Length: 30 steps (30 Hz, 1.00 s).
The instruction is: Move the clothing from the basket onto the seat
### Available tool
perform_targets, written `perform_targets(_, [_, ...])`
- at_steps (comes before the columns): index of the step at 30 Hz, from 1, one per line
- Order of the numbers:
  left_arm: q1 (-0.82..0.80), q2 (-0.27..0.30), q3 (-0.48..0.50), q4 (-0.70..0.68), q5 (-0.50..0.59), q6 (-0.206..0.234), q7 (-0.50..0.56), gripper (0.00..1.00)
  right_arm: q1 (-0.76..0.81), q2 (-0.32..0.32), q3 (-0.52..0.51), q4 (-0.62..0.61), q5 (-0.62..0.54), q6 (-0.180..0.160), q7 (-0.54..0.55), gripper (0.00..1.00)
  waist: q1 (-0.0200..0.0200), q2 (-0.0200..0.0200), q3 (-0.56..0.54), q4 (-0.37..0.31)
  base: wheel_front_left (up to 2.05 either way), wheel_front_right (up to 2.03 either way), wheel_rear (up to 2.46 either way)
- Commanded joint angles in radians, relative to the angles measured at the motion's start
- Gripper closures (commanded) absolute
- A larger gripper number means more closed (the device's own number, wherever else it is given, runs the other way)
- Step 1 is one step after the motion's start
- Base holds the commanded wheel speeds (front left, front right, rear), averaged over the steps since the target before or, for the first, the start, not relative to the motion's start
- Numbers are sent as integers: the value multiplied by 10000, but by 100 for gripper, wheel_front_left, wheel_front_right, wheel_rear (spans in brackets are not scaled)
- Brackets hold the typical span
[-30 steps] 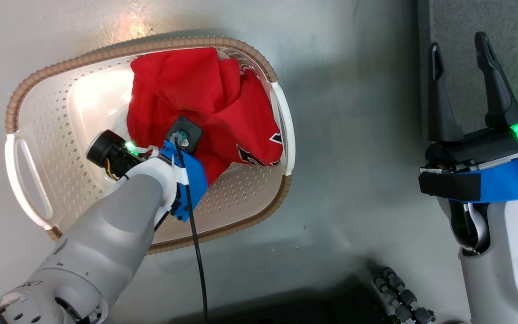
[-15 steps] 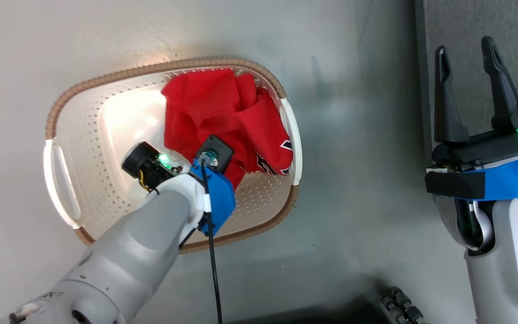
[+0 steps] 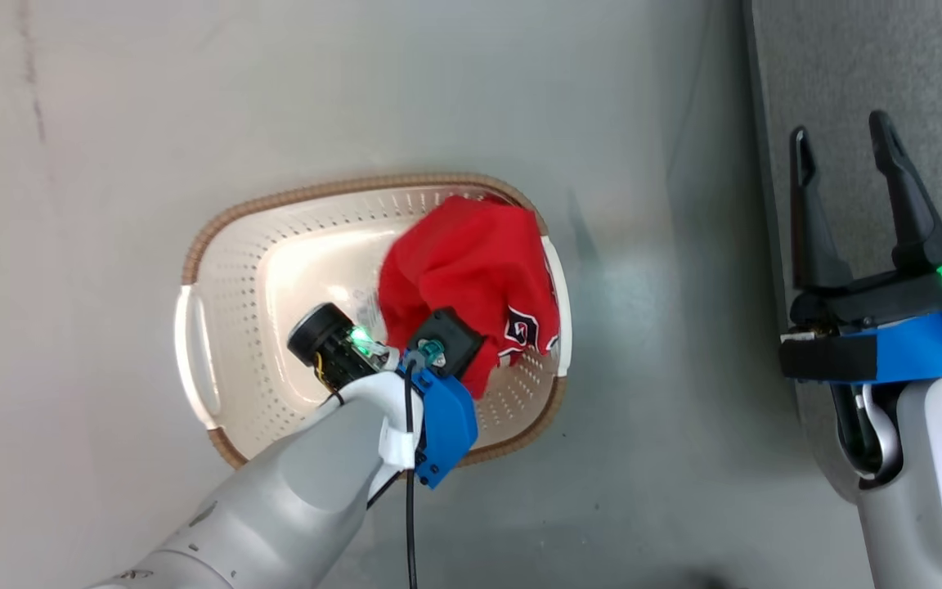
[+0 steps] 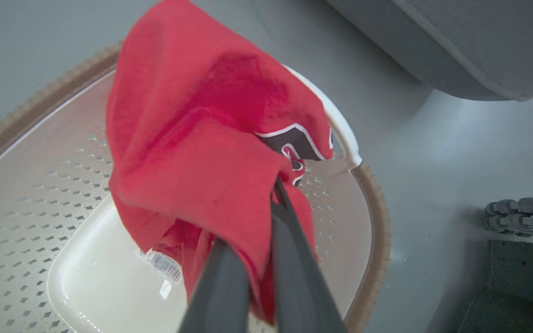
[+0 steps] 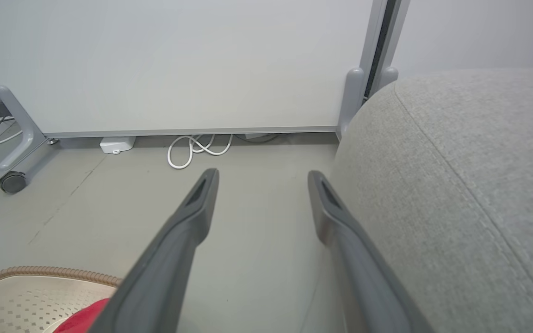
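Red garment [image 3: 471,262] pinched in left claw [image 4: 275,189] over basket [image 3: 275,237].
Raise it well clear before swinging; right claw [image 3: 840,129] gapes, empty.

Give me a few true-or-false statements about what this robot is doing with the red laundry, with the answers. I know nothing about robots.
1. The left gripper is shut on the clothing. True.
2. The right gripper is open with nothing between its fingers. True.
3. The clothing lies on the seat. False: it hangs from the left gripper over the basket.
4. The basket stands on the seat. False: it stands on the floor beside the seat.
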Motion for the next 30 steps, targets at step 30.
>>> perform_targets(30, [857, 315, 1585, -2521, 856, -9, -1153, 100, 1781, -68, -155, 827, 56, 1, -10, 0, 0, 0, -4156, 1164, 0, 0, 0])
